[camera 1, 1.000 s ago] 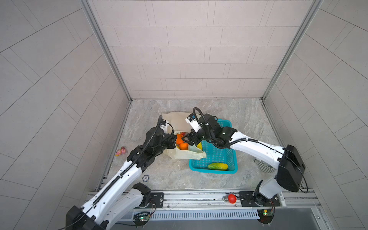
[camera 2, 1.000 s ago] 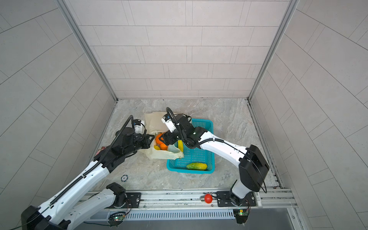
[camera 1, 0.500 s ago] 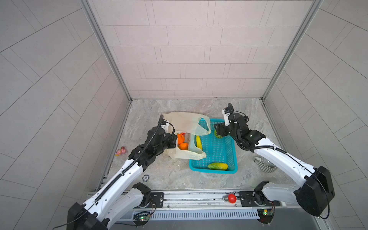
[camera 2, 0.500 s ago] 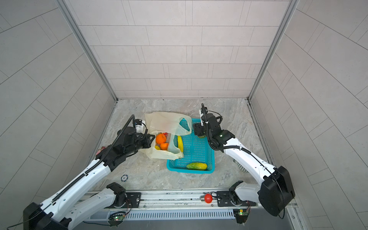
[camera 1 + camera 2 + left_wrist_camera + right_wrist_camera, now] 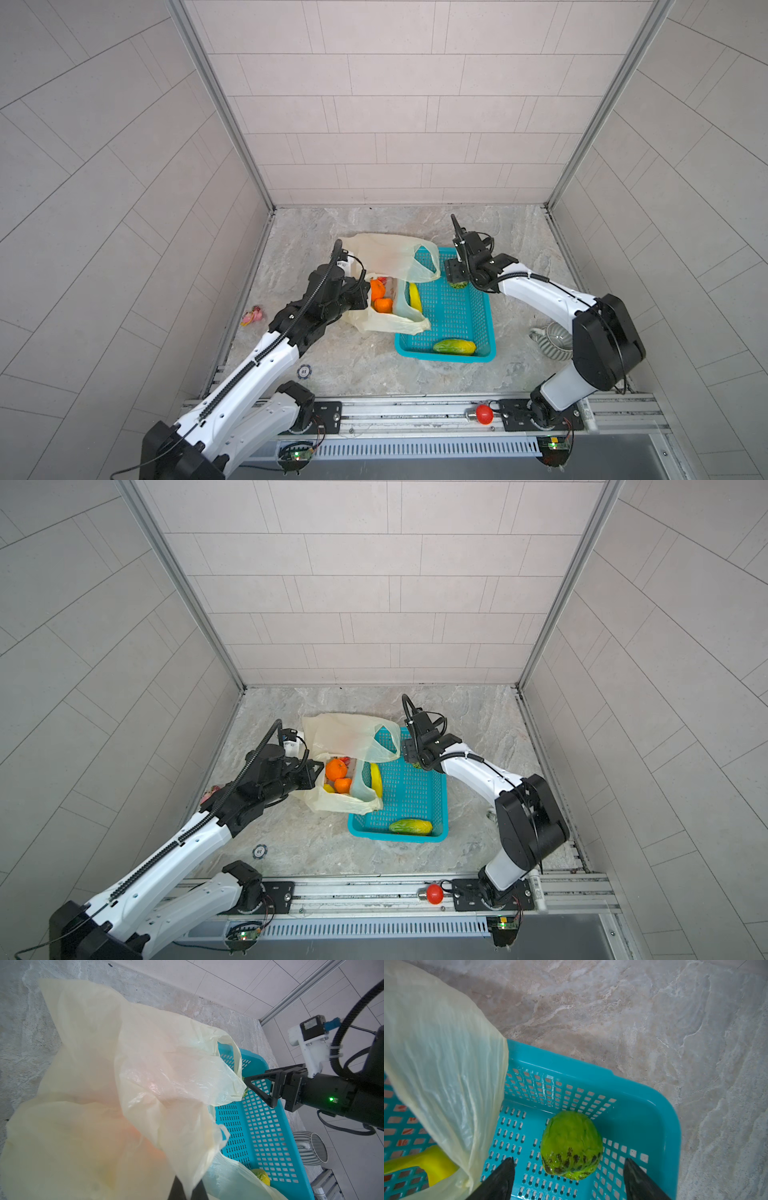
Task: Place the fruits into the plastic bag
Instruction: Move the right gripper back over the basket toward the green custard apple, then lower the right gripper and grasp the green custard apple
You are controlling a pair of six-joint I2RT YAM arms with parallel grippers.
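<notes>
Marble tabletop: right fingers spread astride green fruit, left fingers pinching plastic bag.

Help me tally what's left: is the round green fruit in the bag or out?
Out. The green fruit lies on the teal basket floor, beside the plastic bag, right claw open over it.

Teal perforated basket — pink trinket well apart, striped grey pot nearer.
</notes>
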